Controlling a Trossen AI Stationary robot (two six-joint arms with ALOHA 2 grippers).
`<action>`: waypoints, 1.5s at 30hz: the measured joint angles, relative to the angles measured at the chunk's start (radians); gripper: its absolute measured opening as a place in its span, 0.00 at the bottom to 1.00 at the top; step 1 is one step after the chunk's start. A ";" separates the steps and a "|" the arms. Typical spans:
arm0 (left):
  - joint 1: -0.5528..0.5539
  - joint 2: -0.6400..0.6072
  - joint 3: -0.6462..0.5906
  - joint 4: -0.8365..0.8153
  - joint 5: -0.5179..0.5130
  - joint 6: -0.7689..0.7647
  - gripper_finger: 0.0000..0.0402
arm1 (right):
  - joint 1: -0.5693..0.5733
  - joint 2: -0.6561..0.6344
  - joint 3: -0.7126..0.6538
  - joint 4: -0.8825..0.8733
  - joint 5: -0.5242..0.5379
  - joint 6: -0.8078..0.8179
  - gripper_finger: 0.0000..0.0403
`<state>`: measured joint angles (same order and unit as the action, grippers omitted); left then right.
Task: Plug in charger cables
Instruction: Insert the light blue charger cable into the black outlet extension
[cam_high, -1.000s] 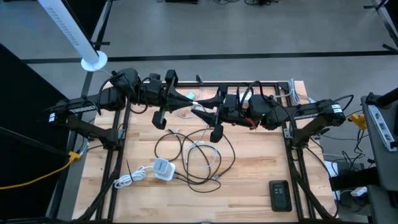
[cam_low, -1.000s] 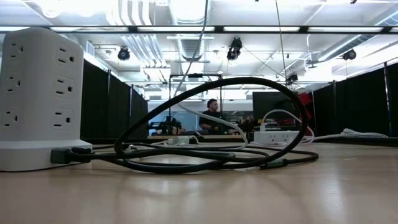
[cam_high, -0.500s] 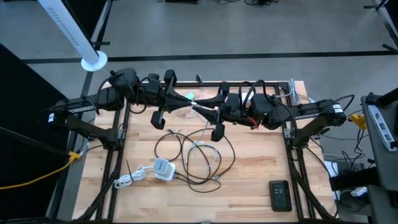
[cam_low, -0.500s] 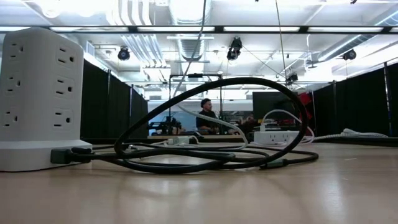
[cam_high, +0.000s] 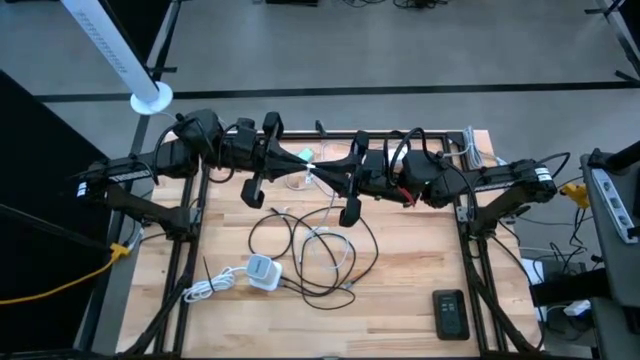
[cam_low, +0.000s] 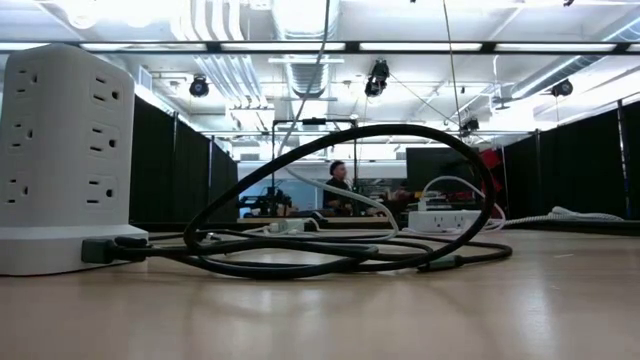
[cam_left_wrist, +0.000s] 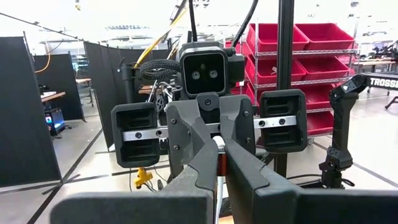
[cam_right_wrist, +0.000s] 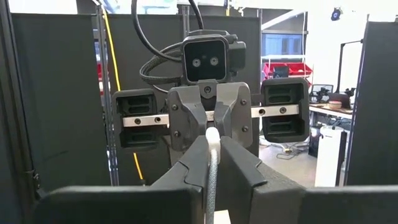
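Left gripper (cam_high: 308, 166) above surface (cam_high: 400, 300) far edge, jaws pinching white cable end (cam_high: 312, 172). Right gripper (cam_high: 322, 174) tip-to-tip against it, jaws pinching same white cable. Black cable (cam_high: 365, 250) looped mid-surface with remaining charger cables (cam_high: 325, 238); white adapter (cam_high: 263, 272) near front-left.

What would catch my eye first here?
The two dark arms meet nose to nose above the table's far edge, left hand and right hand pinching a thin white cable between them. Below, a loose tangle of black cable sprawls beside a white cube adapter.
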<state>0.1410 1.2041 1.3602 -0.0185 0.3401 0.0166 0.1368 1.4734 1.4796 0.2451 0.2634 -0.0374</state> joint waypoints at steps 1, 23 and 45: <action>0.000 0.000 0.000 -0.001 0.000 0.000 0.00 | 0.000 0.000 0.000 0.000 0.000 -0.003 0.03; 0.000 -0.092 -0.001 -0.530 -0.202 0.112 0.44 | 0.041 0.000 0.387 -1.001 0.075 0.134 0.02; -0.003 -0.027 -0.571 0.028 -0.064 -0.105 0.34 | 0.423 0.328 0.524 -1.813 -0.704 0.937 0.02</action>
<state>0.1383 1.1770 0.7888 0.0090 0.2765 -0.0883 0.5593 1.8016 2.0038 -1.5682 -0.4407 0.8999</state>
